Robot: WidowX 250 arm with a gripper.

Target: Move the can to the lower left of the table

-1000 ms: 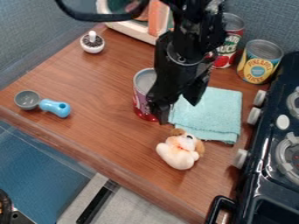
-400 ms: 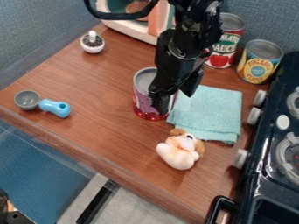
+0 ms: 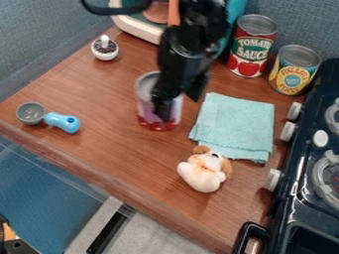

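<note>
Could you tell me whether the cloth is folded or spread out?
Folded: the cloth lies as a compact rectangle, with layered edges showing along its bottom.

The black WidowX arm has chunky, angular links and a thick black cable curving above its black gripper.

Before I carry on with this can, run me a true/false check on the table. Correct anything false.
1. The hand is at the purple-and-red can. True.
2. That can is already at the table's lower left. False: it is nearer the middle, to the right of the scoop.
3. The scoop has a grey bowl and a blue handle. True.
4. The yellow-labelled can lies on its side. False: it stands upright.
5. The turquoise cloth is spread over the stove. False: it lies folded on the table.
</note>
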